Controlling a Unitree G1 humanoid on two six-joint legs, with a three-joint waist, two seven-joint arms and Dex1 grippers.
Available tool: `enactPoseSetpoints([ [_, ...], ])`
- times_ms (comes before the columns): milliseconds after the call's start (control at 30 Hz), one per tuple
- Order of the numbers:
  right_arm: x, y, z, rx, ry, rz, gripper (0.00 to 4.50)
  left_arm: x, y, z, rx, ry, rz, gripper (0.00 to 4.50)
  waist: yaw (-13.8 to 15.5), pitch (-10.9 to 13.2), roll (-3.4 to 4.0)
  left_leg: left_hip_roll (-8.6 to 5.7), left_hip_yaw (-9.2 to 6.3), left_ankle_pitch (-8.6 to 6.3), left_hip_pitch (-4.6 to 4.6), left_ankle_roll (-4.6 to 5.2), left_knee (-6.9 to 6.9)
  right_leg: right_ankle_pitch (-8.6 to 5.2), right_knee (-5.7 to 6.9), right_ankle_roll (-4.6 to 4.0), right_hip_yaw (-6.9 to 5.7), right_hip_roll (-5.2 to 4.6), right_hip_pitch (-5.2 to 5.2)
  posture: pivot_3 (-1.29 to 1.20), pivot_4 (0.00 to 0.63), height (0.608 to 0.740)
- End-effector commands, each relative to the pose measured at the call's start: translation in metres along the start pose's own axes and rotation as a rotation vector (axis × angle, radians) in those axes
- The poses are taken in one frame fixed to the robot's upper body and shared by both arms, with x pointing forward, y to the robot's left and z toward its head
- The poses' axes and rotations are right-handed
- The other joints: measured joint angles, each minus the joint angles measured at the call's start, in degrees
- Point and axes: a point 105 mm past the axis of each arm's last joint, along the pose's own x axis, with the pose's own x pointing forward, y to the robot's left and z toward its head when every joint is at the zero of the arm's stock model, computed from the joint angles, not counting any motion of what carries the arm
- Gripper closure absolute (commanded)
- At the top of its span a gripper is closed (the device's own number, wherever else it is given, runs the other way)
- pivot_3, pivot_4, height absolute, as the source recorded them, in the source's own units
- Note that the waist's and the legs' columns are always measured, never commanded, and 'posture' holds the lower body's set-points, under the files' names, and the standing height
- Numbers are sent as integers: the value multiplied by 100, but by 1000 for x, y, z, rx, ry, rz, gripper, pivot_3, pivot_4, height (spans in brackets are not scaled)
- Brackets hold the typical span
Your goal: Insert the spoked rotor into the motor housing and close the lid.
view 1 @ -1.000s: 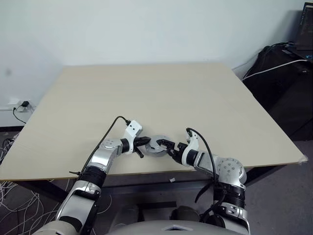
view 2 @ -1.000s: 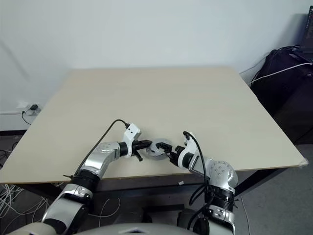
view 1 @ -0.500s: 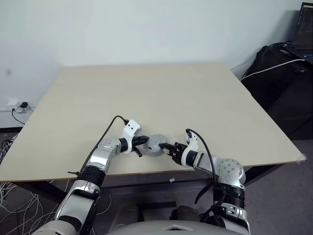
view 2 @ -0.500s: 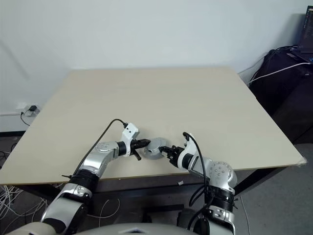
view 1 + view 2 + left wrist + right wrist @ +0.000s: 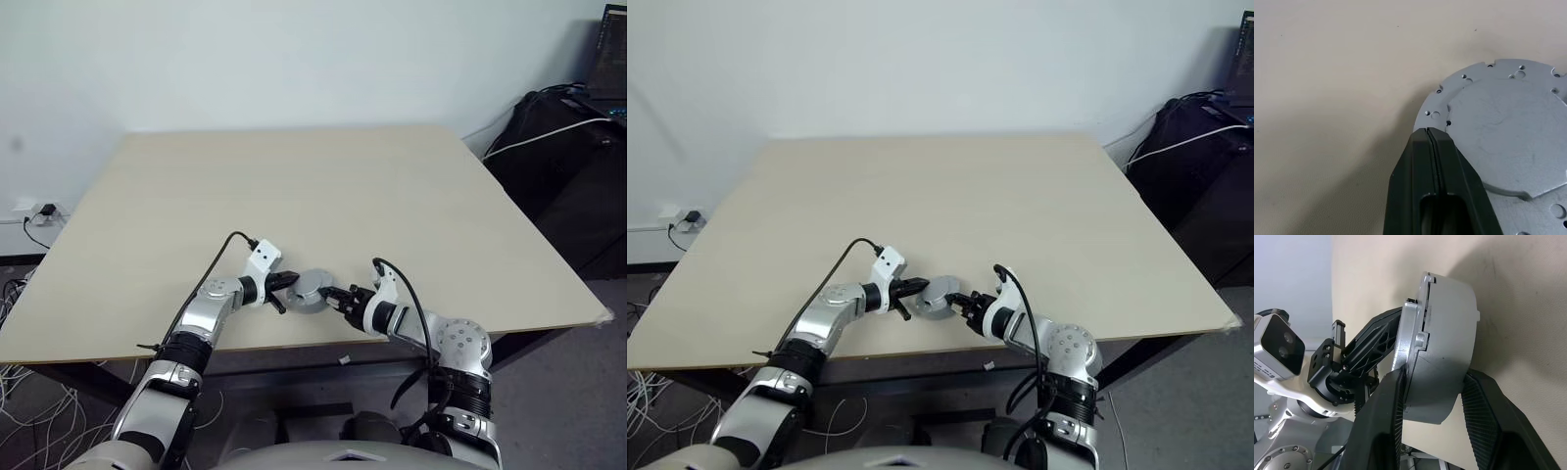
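My right gripper (image 5: 1432, 396) grasps the lidded motor housing (image 5: 1442, 347) on the worktop (image 5: 323, 186); my left gripper (image 5: 1432, 142), clenched, touches its lid (image 5: 1503, 127); no legible markings

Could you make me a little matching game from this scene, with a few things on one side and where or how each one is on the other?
Things:
1. left hand
2. right hand
3. motor housing
4. table

States or places:
A. pale wood, bearing the metal part near its front edge
B. fingers shut together, tip at the rim of the flat lid
C. round grey metal, lid on top, between the two hands
D. fingers spread around the sides of the round metal body

Pairs: 1-B, 2-D, 3-C, 4-A
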Motion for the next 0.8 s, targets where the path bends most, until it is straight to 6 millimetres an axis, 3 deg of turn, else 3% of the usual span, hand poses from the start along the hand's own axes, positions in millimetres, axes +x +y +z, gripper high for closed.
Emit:
enactPoseSetpoints([
  [33, 19, 40, -33, 60, 74, 188, 3067, 4, -6, -15, -20, 54, -17, 4500, 1, 0, 0, 0, 0, 0, 0, 0, 0, 0, 0, 0, 0, 1, 0, 0, 0, 740],
  [133, 19, 38, -32, 65, 68, 180, 3067, 4, -7, -12, -23, 27, -12, 4500, 1, 0, 0, -1, 1, 0, 0, 0, 0, 0, 0, 0, 0, 1, 1, 0, 0, 740],
  [333, 17, 29, -24, 86, 13, 152, 3068, -3, -1, 24, -105, -205, 63, 4500, -2, 2, -1, -1, 1, 0, -5, 1, 0, 1, -1, 1, 4, -2, -2, 0, 0, 740],
  [600, 11, 21, -22, 111, -15, 146, 3164, -35, 17, 45, -271, -432, 212, 4500, 6, 6, -5, 0, 2, 1, -14, 1, 0, 2, -1, 2, 21, -6, -1, 0, 0, 740],
  [800, 10, 20, -21, 119, -25, 144, 3164, -79, 37, 54, -470, -654, 376, 4500, 8, 6, -4, -1, 3, 0, -9, 1, 4, 2, -5, 3, 21, -6, -4, 0, 0, 740],
])
